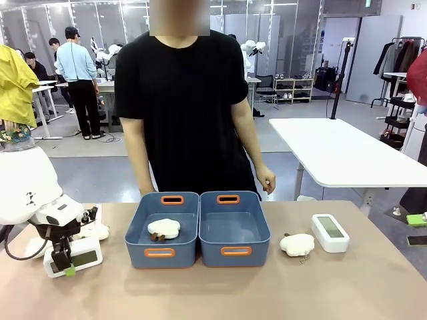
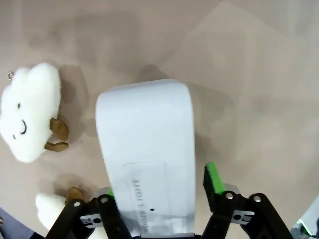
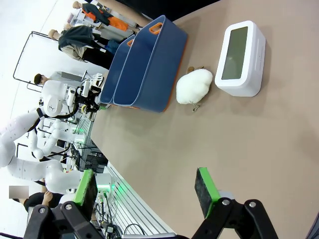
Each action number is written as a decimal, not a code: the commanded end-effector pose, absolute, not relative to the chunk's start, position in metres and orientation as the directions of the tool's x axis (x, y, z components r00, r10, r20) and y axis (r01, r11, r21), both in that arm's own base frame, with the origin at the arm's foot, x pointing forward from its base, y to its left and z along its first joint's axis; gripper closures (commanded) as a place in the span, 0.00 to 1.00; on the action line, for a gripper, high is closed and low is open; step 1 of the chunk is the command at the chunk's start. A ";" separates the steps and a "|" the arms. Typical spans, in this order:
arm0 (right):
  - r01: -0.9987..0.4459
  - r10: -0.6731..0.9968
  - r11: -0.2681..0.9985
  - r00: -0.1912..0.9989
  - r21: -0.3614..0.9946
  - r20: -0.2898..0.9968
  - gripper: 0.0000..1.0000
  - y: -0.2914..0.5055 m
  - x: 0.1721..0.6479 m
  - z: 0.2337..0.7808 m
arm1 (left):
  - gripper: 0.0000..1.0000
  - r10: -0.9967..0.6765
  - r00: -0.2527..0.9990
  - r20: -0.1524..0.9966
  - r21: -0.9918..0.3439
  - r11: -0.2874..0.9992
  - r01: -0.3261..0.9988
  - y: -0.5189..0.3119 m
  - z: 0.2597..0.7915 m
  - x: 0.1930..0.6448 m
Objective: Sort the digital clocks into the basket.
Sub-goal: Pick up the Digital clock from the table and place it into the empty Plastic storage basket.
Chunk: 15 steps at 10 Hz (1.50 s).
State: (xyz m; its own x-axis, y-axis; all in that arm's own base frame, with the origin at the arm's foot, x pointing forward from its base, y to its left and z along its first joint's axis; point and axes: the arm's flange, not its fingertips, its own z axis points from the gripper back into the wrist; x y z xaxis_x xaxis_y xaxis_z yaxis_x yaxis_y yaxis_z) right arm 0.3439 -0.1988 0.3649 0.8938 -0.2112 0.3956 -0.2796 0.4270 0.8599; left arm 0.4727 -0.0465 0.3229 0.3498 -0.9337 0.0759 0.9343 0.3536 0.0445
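Far left: left gripper (image 1: 67, 265) closes on a white rounded plastic digital clock (image 1: 85, 256) resting on the table (image 1: 200, 293). I judge it light, rigid, slick; hold its flat sides. Centre: empty blue rectangular plastic basket (image 1: 235, 200). Right: second clock (image 1: 329, 232); right gripper (image 3: 144, 186) wide, empty.

Colour check, your table

You have the left clock (image 1: 73, 257) and the right clock (image 1: 329, 233), both white with grey screens. Your left bin (image 1: 142, 257) and right bin (image 1: 259, 253) are blue with orange handle rims. The plush toy (image 1: 163, 228) is cream with brown feet. The table (image 1: 267, 293) is tan.
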 end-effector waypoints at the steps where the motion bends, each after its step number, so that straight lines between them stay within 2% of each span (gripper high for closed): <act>1: -0.289 -0.212 0.421 0.890 0.860 0.403 0.00 -0.199 0.346 0.367 | 1.00 -0.921 0.382 0.079 0.043 0.386 0.921 -0.046 0.323 0.469; 3: -0.289 -0.212 0.421 0.890 0.860 0.403 0.00 -0.199 0.346 0.367 | 1.00 -0.914 0.396 0.087 0.043 0.401 0.915 -0.045 0.324 0.470; 4: -0.289 -0.212 0.421 0.890 0.860 0.403 0.00 -0.199 0.346 0.367 | 0.95 -0.910 0.405 0.086 0.045 0.410 0.911 -0.046 0.323 0.471; 5: -0.289 -0.212 0.421 0.890 0.860 0.403 0.00 -0.199 0.346 0.367 | 0.98 -0.910 0.408 0.067 0.028 0.411 0.911 -0.047 0.322 0.469; 6: -0.289 -0.212 0.421 0.890 0.860 0.403 0.00 -0.199 0.346 0.367 | 0.98 -0.924 0.374 0.083 0.051 0.378 0.924 -0.042 0.327 0.475; 14: -0.289 -0.212 0.421 0.890 0.860 0.403 0.00 -0.199 0.346 0.367 | 0.98 -0.924 0.374 0.083 0.051 0.378 0.924 -0.042 0.327 0.475; 15: -0.289 -0.212 0.421 0.890 0.860 0.403 0.00 -0.199 0.346 0.367 | 0.50 -0.921 0.381 0.083 0.050 0.386 0.921 -0.042 0.327 0.475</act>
